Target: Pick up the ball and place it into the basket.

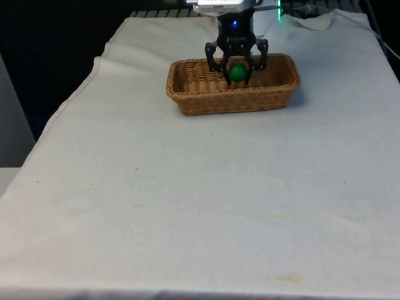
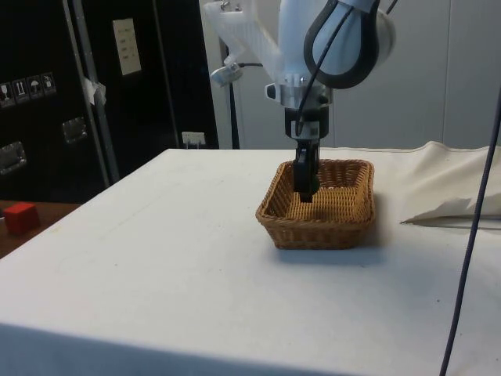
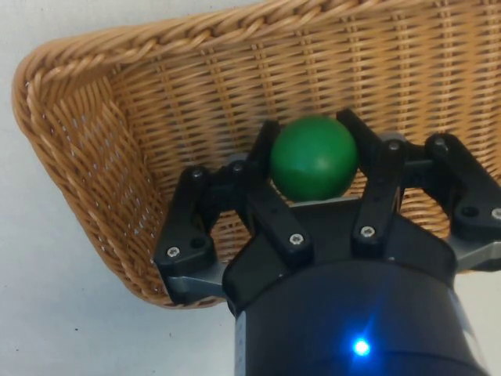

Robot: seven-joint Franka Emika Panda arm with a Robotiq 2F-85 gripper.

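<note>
Ball (image 3: pixel 315 157) — clamped in gripper (image 3: pixel 313 160) — over basket (image 3: pixel 117 157).

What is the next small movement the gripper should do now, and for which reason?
Probably open the fingers and let go. The gripper is shut on the green ball and hangs inside the rim of the wicker basket, with woven floor under the ball in the wrist view. A slight lowering first might soften the drop; the height above the floor is hard to judge.
</note>
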